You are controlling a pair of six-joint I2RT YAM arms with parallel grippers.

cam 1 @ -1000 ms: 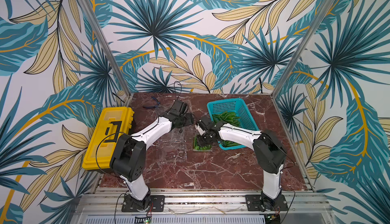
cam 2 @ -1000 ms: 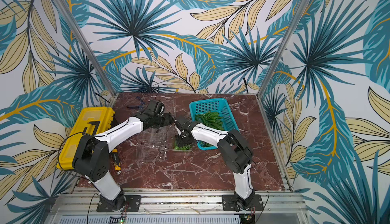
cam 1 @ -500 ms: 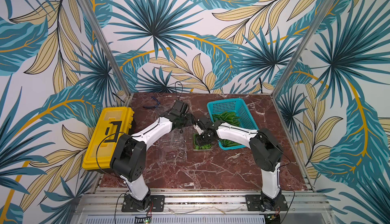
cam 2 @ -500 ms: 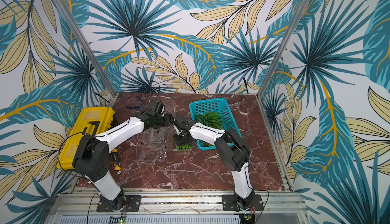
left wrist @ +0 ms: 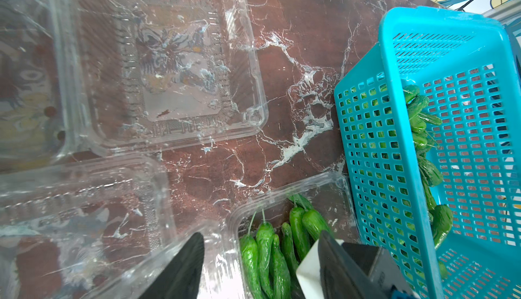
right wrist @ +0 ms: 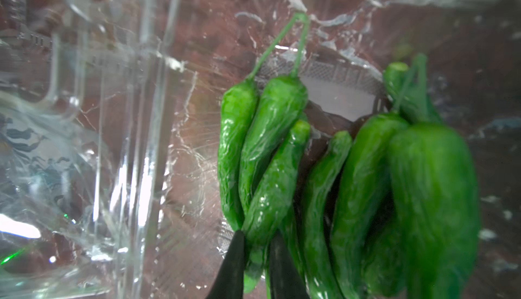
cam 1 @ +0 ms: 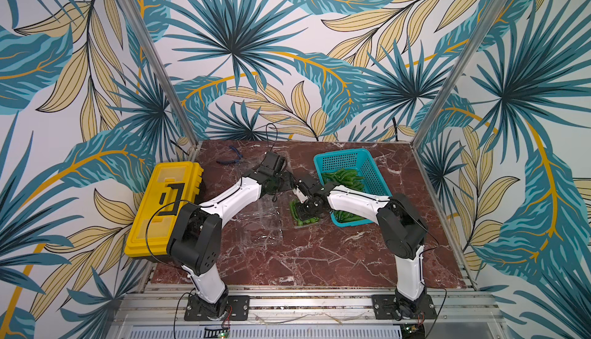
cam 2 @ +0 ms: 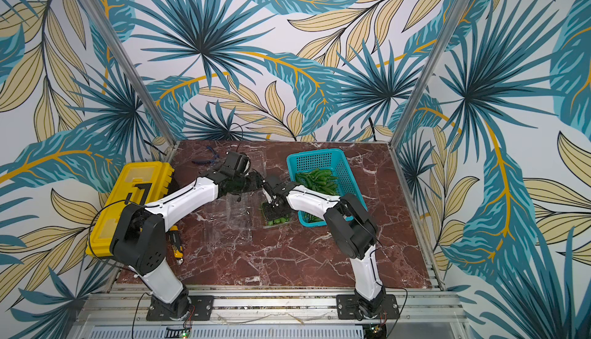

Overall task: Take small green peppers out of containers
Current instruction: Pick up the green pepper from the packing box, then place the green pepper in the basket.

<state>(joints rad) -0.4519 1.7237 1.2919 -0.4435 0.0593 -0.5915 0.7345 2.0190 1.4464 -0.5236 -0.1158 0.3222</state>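
Near the middle of the marble tabletop (cam 1: 319, 251), just beside the teal basket (cam 1: 339, 161), an open clear container (left wrist: 307, 184) holds a handful of small green peppers (left wrist: 265, 244). They lie side by side with their long axes parallel, running front to back along the container. Their thin stems point toward the back wall and their other ends toward the arm bases. The right gripper (right wrist: 256, 237) reaches down into the container. Its two dark fingers are pinched on the lower end of a single pepper (right wrist: 270, 176), which lies lengthwise in line with them. The left gripper (left wrist: 260, 235) hovers by the container's far left corner with its jaws spread wide, and nothing is visibly held between them. More peppers are heaped in the basket. An empty clear container (left wrist: 180, 58) sits close by on the left arm's side.
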